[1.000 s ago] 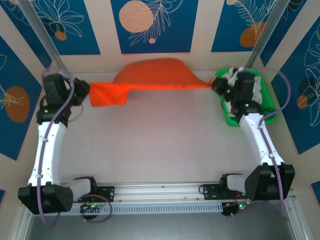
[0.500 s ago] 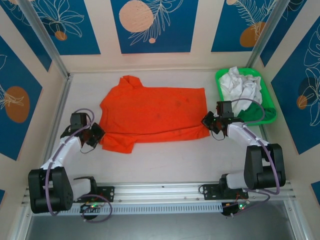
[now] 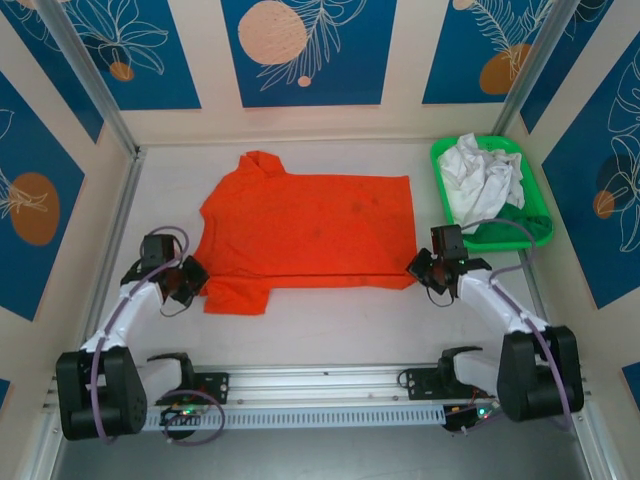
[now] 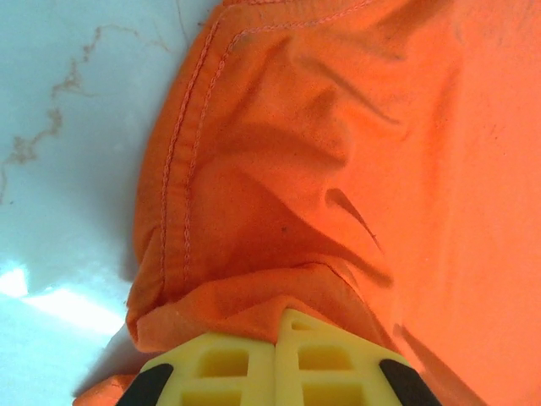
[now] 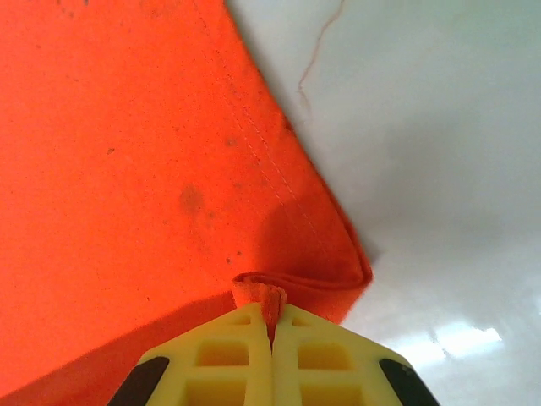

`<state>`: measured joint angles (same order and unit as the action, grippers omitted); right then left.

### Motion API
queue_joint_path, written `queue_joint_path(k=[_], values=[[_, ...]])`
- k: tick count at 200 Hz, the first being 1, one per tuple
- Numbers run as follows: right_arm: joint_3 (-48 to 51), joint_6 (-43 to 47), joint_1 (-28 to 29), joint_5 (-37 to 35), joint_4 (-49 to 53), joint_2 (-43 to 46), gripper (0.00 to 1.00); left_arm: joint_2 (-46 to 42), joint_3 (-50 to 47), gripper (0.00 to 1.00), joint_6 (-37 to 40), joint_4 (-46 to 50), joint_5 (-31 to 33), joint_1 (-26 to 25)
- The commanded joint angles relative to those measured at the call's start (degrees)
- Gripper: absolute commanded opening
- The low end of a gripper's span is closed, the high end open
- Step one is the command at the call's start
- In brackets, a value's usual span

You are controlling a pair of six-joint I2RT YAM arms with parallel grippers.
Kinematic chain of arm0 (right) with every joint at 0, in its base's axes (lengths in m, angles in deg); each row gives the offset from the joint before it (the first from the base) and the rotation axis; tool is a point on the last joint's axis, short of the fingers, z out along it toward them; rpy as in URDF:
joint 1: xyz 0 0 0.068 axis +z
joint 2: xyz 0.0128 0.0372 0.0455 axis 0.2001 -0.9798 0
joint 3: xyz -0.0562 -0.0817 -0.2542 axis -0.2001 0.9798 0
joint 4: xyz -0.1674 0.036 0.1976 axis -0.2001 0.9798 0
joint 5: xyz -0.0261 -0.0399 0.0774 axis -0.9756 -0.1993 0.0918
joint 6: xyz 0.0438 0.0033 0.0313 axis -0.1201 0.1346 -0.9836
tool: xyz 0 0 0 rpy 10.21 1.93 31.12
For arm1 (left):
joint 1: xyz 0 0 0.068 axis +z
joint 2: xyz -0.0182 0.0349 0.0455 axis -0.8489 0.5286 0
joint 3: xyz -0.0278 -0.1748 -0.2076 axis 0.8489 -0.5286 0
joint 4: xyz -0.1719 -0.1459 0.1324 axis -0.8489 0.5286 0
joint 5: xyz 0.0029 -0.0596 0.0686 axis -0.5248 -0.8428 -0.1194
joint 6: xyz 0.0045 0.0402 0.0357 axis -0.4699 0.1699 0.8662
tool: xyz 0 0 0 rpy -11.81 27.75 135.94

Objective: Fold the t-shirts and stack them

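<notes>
The orange t-shirt (image 3: 310, 235) lies spread flat on the table (image 3: 330, 330), in the middle and toward the far side; the near-left sleeve points toward the near side and the straight hem edge faces right; the collar is hard to make out from above. The white t-shirt (image 3: 483, 175) lies crumpled in the green tray (image 3: 535, 230) at the far right corner; its sleeves and outline cannot be told, and it covers most of the tray floor.

The left fingers (image 3: 192, 275) sit at the near-left sleeve, low over the table. In the left wrist view they (image 4: 245, 359) are pressed together on the sleeve; a stitched fold of orange cloth bunches over the tips and hides the pinched part; the frame cuts off their lower half.

The right fingers (image 3: 420, 266) sit at the near-right hem corner. In the right wrist view they (image 5: 241, 347) are pressed together, pinching a thin ridge of orange cloth that stands up in the seam between them; the corner just beyond is rolled over on itself.
</notes>
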<state>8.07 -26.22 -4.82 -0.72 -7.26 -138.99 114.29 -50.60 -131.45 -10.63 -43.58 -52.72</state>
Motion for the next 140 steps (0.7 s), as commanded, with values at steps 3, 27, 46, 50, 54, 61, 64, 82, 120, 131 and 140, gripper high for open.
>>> queue_joint_path(k=[3, 27, 46, 50, 54, 61, 64, 82, 120, 131, 140], values=[[1.9, -0.6, -0.1, -3.4, 5.4, 5.2, 0.00, -3.2, -0.3, 0.00, 1.8, 5.1, 2.0, 0.9], [3.6, -1.4, -0.1, -3.2, 7.7, 9.0, 0.00, -5.7, -0.4, 0.00, 2.2, 7.7, 1.8, 0.9], [4.5, -2.3, 0.1, -3.6, 10.1, 12.8, 0.00, -8.0, -0.1, 0.00, 2.2, 10.1, 1.2, 0.9], [4.6, -2.6, 0.2, -3.8, 10.6, 13.8, 0.00, -8.5, 0.1, 0.00, 2.1, 10.6, 1.0, 0.9], [4.7, -2.6, 0.3, -4.0, 10.9, 15.0, 0.00, -9.2, 0.4, 0.00, 2.2, 11.1, 1.1, 0.9], [5.0, -2.5, 0.4, -4.2, 11.5, 17.2, 0.00, -10.3, 0.8, 0.00, 2.1, 11.9, 1.4, 0.9], [5.2, -2.5, 0.4, -4.3, 11.8, 18.0, 0.00, -10.7, 1.0, 0.00, 2.2, 12.3, 1.7, 0.9], [6.5, -1.9, 0.3, -4.2, 13.1, 23.5, 0.00, -12.8, 2.0, 0.00, 2.7, 14.2, 2.6, 0.9], [11.3, -3.2, 0.2, -0.8, 12.1, 26.1, 0.00, -13.0, -0.1, 0.00, 3.7, 13.8, 1.9, 0.9], [12.7, -4.2, 0.1, 0.1, 11.1, 25.6, 0.00, -11.8, -1.2, 0.00, 3.6, 12.9, 1.4, 0.9], [13.5, -4.7, 0.3, 0.7, 10.5, 25.3, 0.00, -10.6, -2.1, 0.00, 3.6, 12.0, 0.6, 0.9]])
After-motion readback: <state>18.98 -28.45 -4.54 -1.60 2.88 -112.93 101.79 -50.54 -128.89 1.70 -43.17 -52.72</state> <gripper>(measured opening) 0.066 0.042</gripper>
